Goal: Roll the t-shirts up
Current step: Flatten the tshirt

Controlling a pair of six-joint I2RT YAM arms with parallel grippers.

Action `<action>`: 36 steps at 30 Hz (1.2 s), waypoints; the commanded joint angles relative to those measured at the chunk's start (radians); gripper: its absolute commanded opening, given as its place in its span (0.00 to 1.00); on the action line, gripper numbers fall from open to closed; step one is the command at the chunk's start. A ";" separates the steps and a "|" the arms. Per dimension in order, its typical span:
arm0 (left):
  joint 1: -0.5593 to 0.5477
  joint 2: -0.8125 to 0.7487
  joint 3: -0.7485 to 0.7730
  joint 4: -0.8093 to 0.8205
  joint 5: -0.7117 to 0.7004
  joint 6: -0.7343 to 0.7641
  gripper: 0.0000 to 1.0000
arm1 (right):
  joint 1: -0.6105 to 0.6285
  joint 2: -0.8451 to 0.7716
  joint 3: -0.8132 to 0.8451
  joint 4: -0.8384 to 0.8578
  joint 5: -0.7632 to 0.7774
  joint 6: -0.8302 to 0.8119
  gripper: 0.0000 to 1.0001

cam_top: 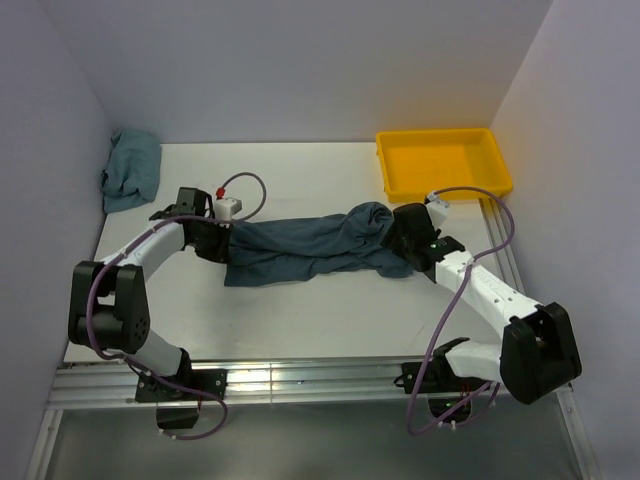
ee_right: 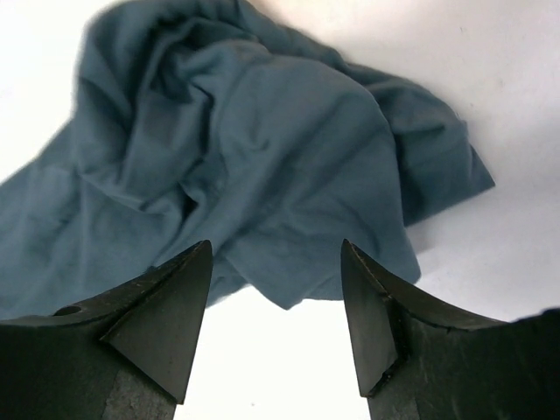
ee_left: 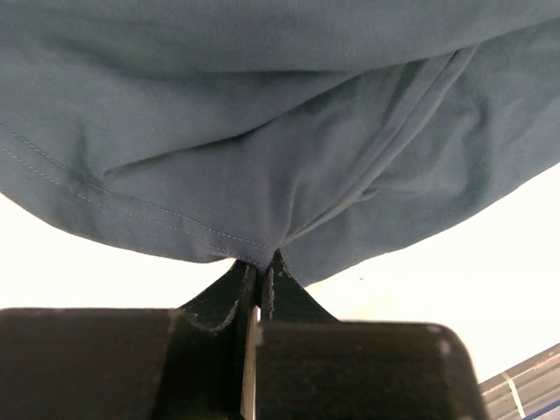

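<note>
T-shirt point(cam_top: 300, 250) of dark slate-blue fabric lies stretched in a loose, wrinkled band across the middle of the white table point(cam_top: 300, 320), running from 9 o'clock to 3 o'clock in the overhead view. Its 9 o'clock end spreads flatter and wider, while the 3 o'clock end is gathered into a raised, rumpled lump.

At the 9 o'clock end the left gripper point(ee_left: 261, 264) sits low at the table, its jaws pressed together on the stitched hem. The wrist view shows the fabric puckering into folds that fan out from the pinch point toward 12 o'clock.

At the 3 o'clock end the right gripper point(ee_right: 276, 245) has its jaws spread wide with nothing between them. In its wrist view the gathered lump of the t-shirt lies just beyond the fingertips at 12 o'clock, and bare table shows through the gap. Whether the fingertips touch the cloth cannot be told.

A yellow tray point(cam_top: 390, 175) sits at the far edge of the table at about 1 o'clock, close to the t-shirt's raised lump. A second garment point(cam_top: 130, 170), lighter blue-green and crumpled into a heap, rests in the far corner at about 10 o'clock, against the wall. Purple cables point(cam_top: 250, 190) loop along both arms.
</note>
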 commanded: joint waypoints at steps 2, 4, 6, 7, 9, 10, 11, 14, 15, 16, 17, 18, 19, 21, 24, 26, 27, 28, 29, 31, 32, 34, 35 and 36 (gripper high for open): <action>-0.001 -0.042 0.055 -0.032 -0.010 0.019 0.00 | 0.006 -0.016 -0.039 0.028 0.027 0.025 0.69; -0.001 -0.048 0.065 -0.039 -0.013 0.019 0.00 | 0.005 -0.008 -0.036 0.013 0.056 0.025 0.70; -0.001 -0.054 0.071 -0.044 -0.022 0.020 0.00 | 0.005 0.007 -0.030 -0.025 0.085 0.036 0.71; -0.001 -0.058 0.075 -0.048 -0.024 0.022 0.00 | 0.005 0.009 -0.031 -0.035 0.100 0.038 0.71; -0.001 -0.064 0.082 -0.053 -0.025 0.025 0.00 | 0.005 0.004 -0.045 -0.045 0.108 0.053 0.72; -0.001 -0.064 0.085 -0.056 -0.025 0.025 0.00 | 0.005 0.001 -0.063 -0.047 0.114 0.061 0.73; -0.001 -0.064 0.086 -0.059 -0.025 0.027 0.00 | 0.003 -0.005 -0.071 -0.047 0.117 0.071 0.73; -0.001 -0.065 0.095 -0.061 -0.024 0.030 0.00 | -0.003 -0.002 -0.105 -0.045 0.125 0.090 0.75; -0.001 -0.067 0.095 -0.064 -0.024 0.030 0.00 | -0.003 0.001 -0.105 -0.045 0.125 0.094 0.75; -0.001 -0.065 0.098 -0.065 -0.022 0.028 0.00 | -0.008 0.004 -0.120 -0.041 0.123 0.097 0.75; -0.001 -0.067 0.102 -0.065 -0.022 0.028 0.00 | -0.009 0.010 -0.126 -0.029 0.114 0.105 0.75; -0.001 -0.067 0.103 -0.067 -0.021 0.028 0.00 | -0.012 0.012 -0.134 -0.021 0.109 0.107 0.75; -0.001 -0.067 0.105 -0.068 -0.019 0.028 0.00 | -0.018 0.015 -0.143 -0.015 0.108 0.107 0.75; -0.001 -0.065 0.109 -0.071 -0.015 0.028 0.00 | -0.022 0.012 -0.141 -0.015 0.108 0.113 0.75; -0.001 -0.064 0.117 -0.076 -0.015 0.031 0.00 | -0.037 0.024 -0.140 -0.006 0.094 0.110 0.75; -0.001 -0.065 0.120 -0.078 -0.016 0.031 0.00 | -0.041 0.053 -0.128 -0.007 0.097 0.114 0.75; -0.001 -0.067 0.121 -0.078 -0.016 0.031 0.00 | -0.041 0.061 -0.123 -0.009 0.097 0.116 0.75; -0.001 -0.065 0.121 -0.079 -0.016 0.031 0.00 | -0.040 0.069 -0.117 -0.003 0.090 0.119 0.74; -0.001 -0.064 0.121 -0.079 -0.016 0.031 0.00 | -0.041 0.081 -0.118 0.020 0.082 0.120 0.73; -0.001 -0.062 0.126 -0.082 -0.016 0.031 0.00 | -0.045 0.110 -0.112 0.031 0.066 0.124 0.72; -0.001 -0.062 0.128 -0.082 -0.015 0.031 0.00 | -0.046 0.119 -0.109 0.031 0.068 0.128 0.71; -0.001 -0.062 0.131 -0.084 -0.013 0.028 0.00 | -0.046 0.127 -0.112 0.040 0.063 0.131 0.69; -0.001 -0.061 0.132 -0.087 -0.013 0.028 0.00 | -0.046 0.124 -0.117 0.063 0.062 0.134 0.68; -0.001 -0.061 0.135 -0.088 -0.013 0.027 0.00 | -0.048 0.124 -0.128 0.073 0.060 0.137 0.67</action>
